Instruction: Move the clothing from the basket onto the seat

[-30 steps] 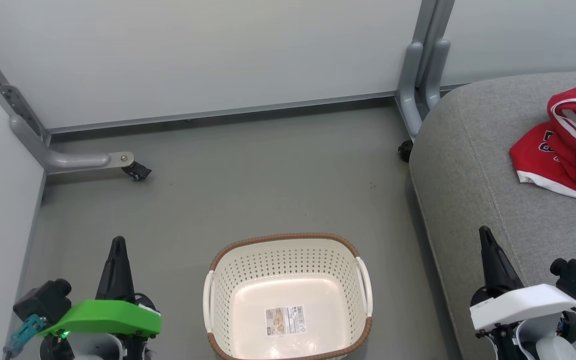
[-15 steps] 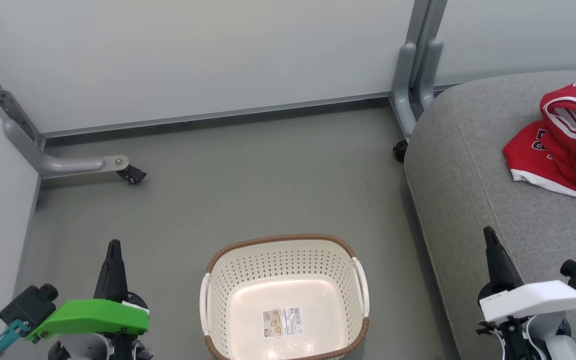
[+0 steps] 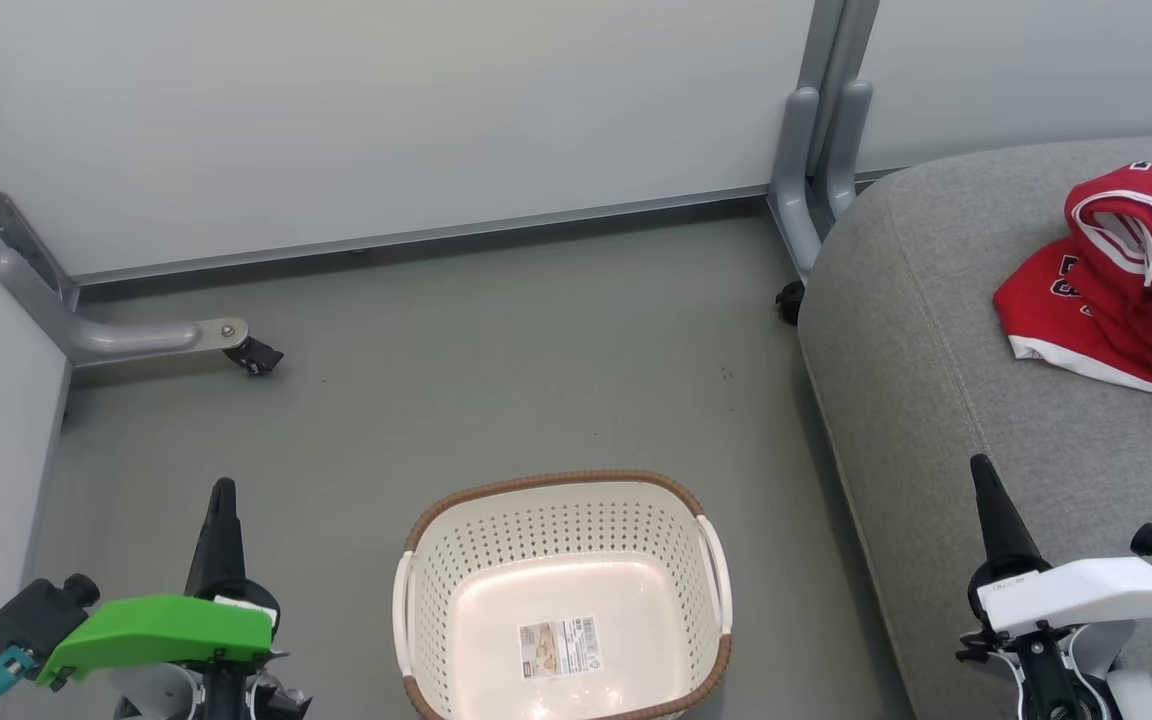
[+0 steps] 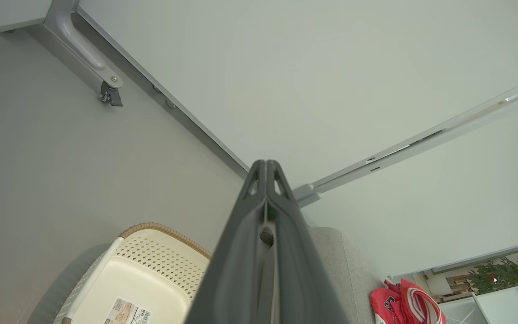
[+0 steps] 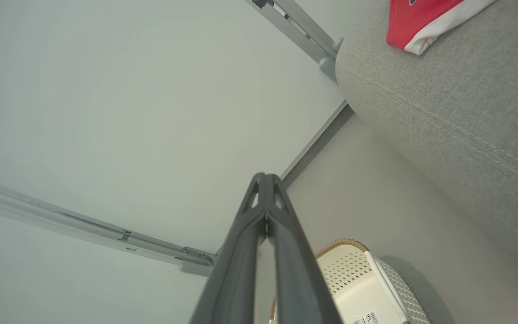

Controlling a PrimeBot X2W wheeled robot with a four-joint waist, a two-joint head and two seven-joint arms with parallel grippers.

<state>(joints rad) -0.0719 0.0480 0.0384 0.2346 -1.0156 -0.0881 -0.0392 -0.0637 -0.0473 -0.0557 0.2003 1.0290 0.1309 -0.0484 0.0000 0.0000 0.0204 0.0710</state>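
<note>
Clothing [image 3: 1111,305] heaped on seat [image 3: 936,430] — basket [image 3: 556,482] on floor [image 3: 496,370] beside, partition legs [image 3: 141,338] behind

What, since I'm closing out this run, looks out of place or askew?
Nothing stands out. The basket sits upright and empty; the clothing lies bunched on the seat, nothing spilled.

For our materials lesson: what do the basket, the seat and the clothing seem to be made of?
Basket: probably moulded plastic, glossy cream, regular holes; brown rim looks woven. Seat: matte grey woven fabric, stitched seams. Clothing: soft red cloth, folds and creases show.
</note>
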